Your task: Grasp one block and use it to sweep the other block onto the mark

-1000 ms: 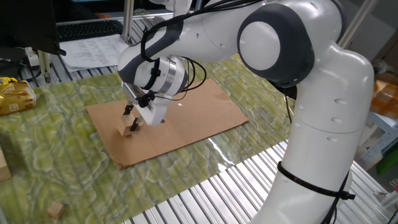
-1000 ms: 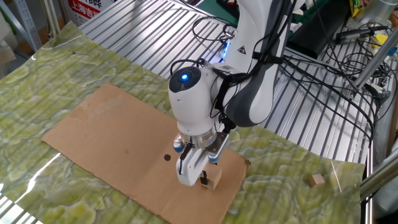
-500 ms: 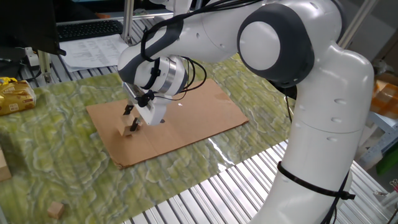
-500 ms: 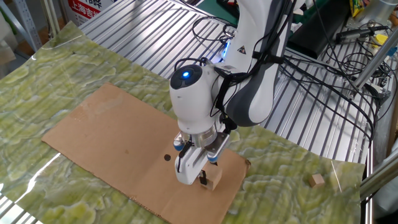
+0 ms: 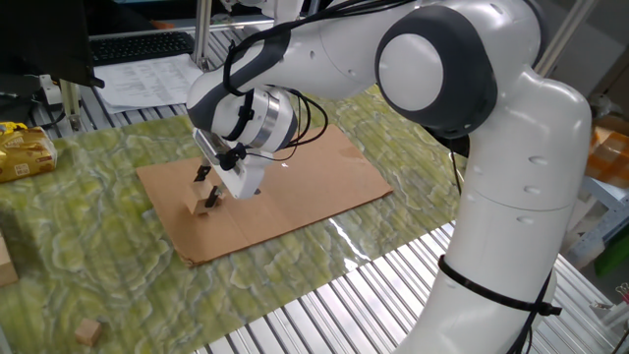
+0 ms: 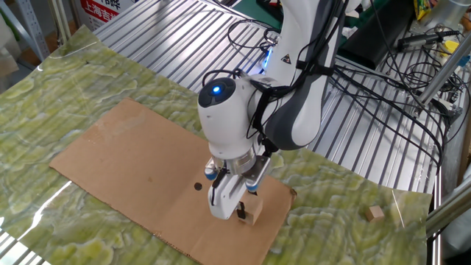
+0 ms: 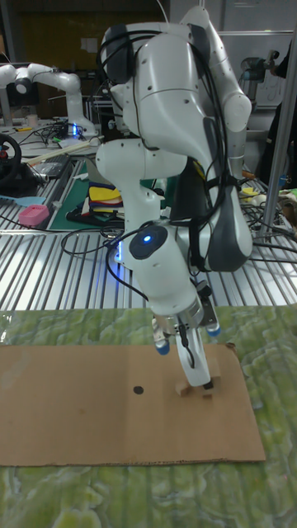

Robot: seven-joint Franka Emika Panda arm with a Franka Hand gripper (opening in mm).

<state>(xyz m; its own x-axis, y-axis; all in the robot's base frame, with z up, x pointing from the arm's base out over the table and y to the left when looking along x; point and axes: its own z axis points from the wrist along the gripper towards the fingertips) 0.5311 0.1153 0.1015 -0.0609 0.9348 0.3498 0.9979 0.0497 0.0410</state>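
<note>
The large tan cube (image 5: pixel 205 206) rests on the brown cardboard (image 5: pixel 295 192) near its left end. My gripper (image 5: pixel 207 187) points down over it, closed on it, with a black fingertip on each side. In the other fixed view the same cube (image 6: pixel 253 216) sits at the cardboard's right end, one fingertip (image 6: pixel 241 213) against its left face. A worn corner of the cardboard lies at its right edge, a short way behind the gripper. The black dot mark (image 6: pixel 197 185) is on the cardboard just left of the gripper, also seen as the mark (image 7: pixel 138 389) in the tall view.
A mid-sized tan cube (image 6: pixel 376 213) lies on the green patterned mat (image 6: pixel 44 96) off to the right, and shows as a cube (image 5: pixel 88 329) near the front edge in one fixed view. Metal slats surround the mat. A yellow packet (image 5: pixel 22 147) lies far left.
The arm's upper part shifts very slightly. The gripper and the cube stay where they were.
</note>
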